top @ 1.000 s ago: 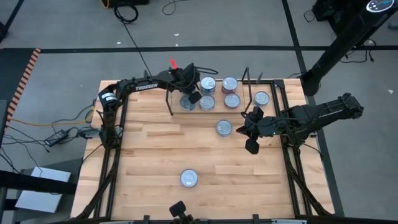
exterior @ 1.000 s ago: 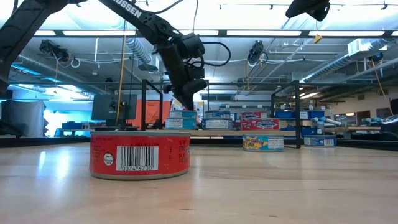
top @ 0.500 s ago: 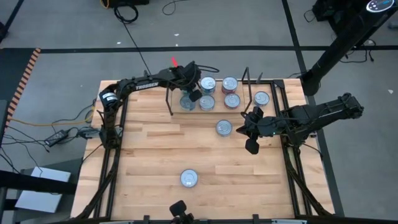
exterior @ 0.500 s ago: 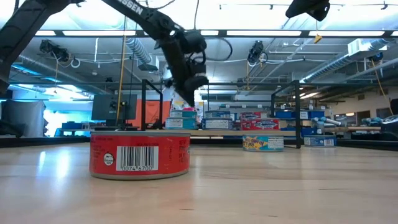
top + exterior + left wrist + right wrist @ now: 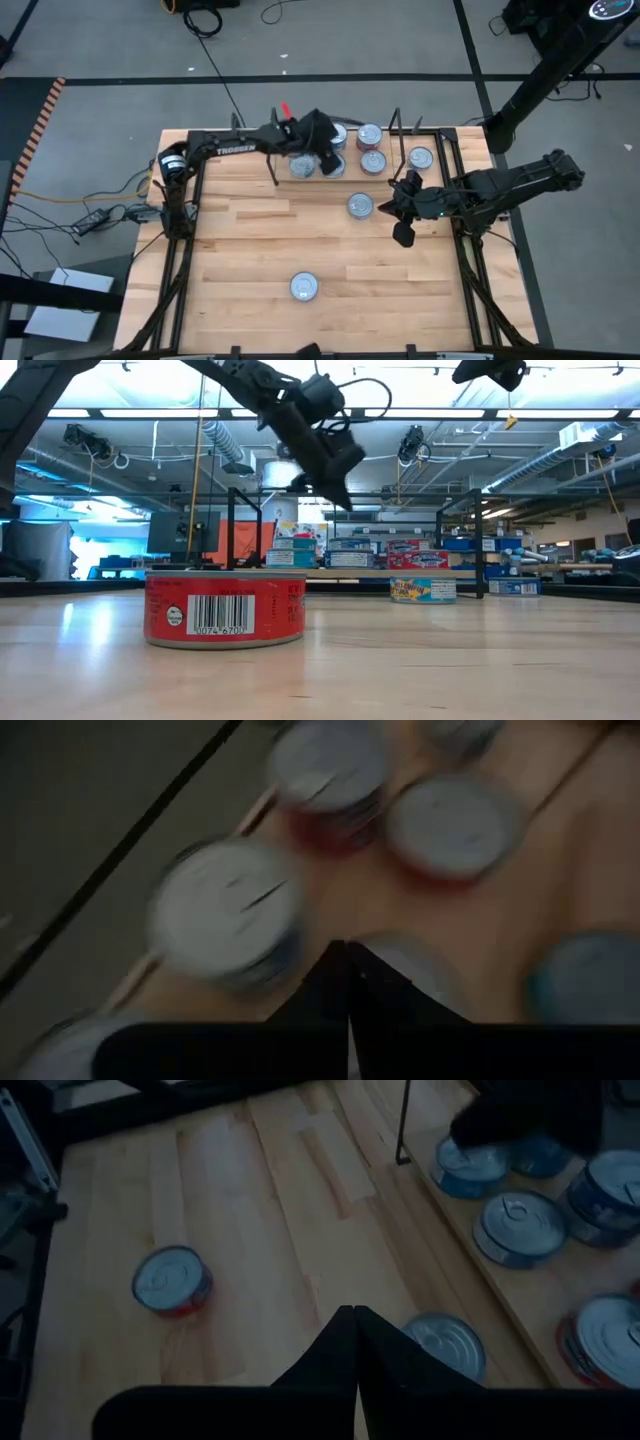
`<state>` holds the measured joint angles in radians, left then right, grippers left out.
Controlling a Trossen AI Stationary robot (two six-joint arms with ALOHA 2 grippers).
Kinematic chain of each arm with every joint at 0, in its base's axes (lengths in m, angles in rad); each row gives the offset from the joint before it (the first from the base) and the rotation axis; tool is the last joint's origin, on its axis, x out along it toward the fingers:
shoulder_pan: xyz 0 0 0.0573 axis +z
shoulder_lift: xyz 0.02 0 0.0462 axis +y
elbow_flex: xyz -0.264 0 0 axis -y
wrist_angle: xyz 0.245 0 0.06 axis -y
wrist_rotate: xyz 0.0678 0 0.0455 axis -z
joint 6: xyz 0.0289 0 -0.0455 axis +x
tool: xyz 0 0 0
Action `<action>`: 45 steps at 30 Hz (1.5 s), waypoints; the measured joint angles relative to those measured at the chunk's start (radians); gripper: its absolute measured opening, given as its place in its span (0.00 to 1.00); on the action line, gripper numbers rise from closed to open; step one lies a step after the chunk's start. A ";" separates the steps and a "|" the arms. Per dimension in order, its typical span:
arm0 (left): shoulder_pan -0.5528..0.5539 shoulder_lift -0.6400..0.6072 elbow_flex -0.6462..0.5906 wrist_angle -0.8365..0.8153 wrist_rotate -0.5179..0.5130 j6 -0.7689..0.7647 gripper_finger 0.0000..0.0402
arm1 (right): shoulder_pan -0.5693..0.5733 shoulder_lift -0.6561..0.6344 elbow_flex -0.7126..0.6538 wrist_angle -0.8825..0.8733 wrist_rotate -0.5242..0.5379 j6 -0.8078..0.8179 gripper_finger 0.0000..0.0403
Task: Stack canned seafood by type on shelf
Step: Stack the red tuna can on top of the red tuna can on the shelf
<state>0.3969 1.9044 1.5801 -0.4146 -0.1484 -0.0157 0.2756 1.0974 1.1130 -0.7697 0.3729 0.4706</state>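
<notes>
The wooden table [image 5: 250,250] has a wide bare stretch across its middle and near side; the shelf [image 5: 385,172], a light board strip between thin black wire uprights, runs along the far edge and leaves little room between the tins crowded on it. The left arm [image 5: 225,150] reaches along that far edge; the right arm [image 5: 500,188] comes in from the right side and waits over the table just in front of the shelf.

Since a second ago the left gripper [image 5: 335,488] has risen off the shelf tins and swung rightward, so that it now hangs above the row with its fingers pressed together and nothing between them; the right arm has not moved, and the right gripper [image 5: 402,222] has its fingers closed and empty.

The canned seafood is flat and round, so no long axis shows; every tin sits upright with its silver lid upward. Most stand on the shelf, a red-sided pair [image 5: 371,148] among them; one tin [image 5: 420,158] stands alone on the table just past the shelf's right end; a teal-labelled tin [image 5: 360,206] stands just before the shelf, near the right gripper; a red tin [image 5: 304,287] stands alone well apart, toward the near edge, its barcode facing the low camera.
</notes>
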 joint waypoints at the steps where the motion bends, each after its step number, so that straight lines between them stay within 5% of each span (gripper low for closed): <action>1: -0.011 -0.008 -0.025 0.053 0.009 -0.018 0.00 | 0.000 0.005 0.000 0.010 0.000 -0.005 0.03; 15: -0.225 -0.090 -0.358 0.696 -0.016 -0.046 0.00 | 0.006 0.205 0.000 0.138 -0.004 -0.092 0.03; 25: -0.276 -0.315 -0.591 0.693 0.082 -0.013 0.00 | 0.011 0.196 0.000 0.232 -0.061 0.004 0.02; 30: -0.276 -0.457 -0.695 0.679 0.113 -0.042 0.00 | 0.029 0.195 0.000 0.320 0.008 0.159 0.03; 37: -0.281 -0.556 -0.765 0.504 0.157 -0.017 0.00 | 0.011 0.232 0.001 0.422 0.099 0.016 0.03; 45: -0.382 -0.613 -0.760 0.373 0.161 -0.034 0.00 | -0.081 0.240 0.000 0.415 -0.309 -0.134 0.02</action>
<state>0.0149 1.2912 0.8203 -0.0414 0.0123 -0.0497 0.1949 1.3373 1.1130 -0.3546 0.0639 0.3370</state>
